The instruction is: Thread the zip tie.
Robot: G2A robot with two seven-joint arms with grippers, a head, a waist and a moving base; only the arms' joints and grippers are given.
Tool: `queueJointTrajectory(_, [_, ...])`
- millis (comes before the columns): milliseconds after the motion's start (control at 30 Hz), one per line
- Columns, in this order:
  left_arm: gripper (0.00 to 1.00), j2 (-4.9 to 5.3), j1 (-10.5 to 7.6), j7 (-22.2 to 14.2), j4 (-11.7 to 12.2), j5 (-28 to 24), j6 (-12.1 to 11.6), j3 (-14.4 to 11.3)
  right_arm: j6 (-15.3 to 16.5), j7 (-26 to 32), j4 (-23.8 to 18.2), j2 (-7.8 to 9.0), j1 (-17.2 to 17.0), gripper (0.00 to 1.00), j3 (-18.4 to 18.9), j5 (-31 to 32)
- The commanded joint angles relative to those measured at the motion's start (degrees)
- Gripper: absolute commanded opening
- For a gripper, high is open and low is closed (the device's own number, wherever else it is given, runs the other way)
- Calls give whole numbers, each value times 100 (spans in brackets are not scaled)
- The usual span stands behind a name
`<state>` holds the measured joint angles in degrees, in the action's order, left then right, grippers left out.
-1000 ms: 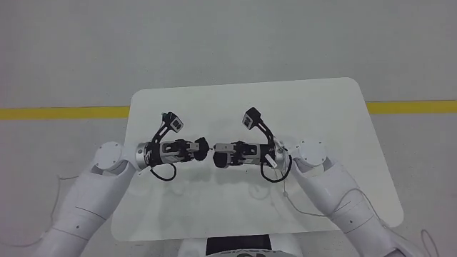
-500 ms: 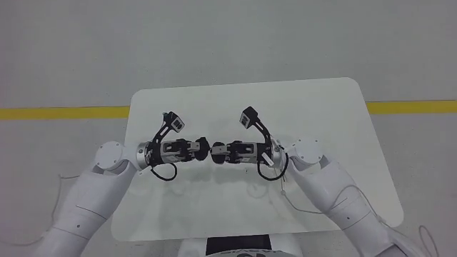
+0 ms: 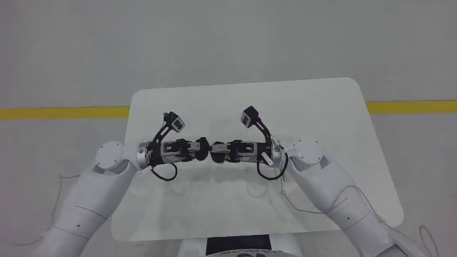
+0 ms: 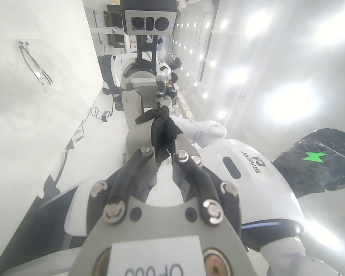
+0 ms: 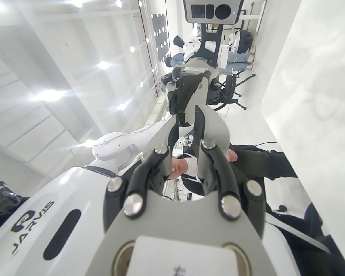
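left gripper [image 3: 204,148] and right gripper [image 3: 217,150] meet tip to tip over the table [image 3: 321,114], the right partly open, the left pinched shut, on what i can't tell. looks mid-threading to me; next needs fine alignment.

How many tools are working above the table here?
2. The left tool and the right tool face each other, tips nearly meeting, above the middle of the table. None seems hidden.

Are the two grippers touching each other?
Cannot tell. Top view shows the left gripper and right gripper tip to tip, dark ends merging; neither contact nor gap is plain.
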<state>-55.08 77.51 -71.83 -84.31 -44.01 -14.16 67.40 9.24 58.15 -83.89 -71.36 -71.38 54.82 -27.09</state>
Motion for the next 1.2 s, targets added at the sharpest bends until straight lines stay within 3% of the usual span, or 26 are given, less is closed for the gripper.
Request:
queueJointTrajectory(0, [0,3,3,2,-2,2,-2,2,4,-9,1,4,-8,18,2,-4])
queueJointTrajectory(233, [0,10,10,1,-6,-14,-5,8,62,-87,-6,20,-59,21,41,-29])
queueJointTrajectory(1167, [0,15,-43,-9,47,-36,-4,-66,165,-131,-25,49,-93,10,61,-144])
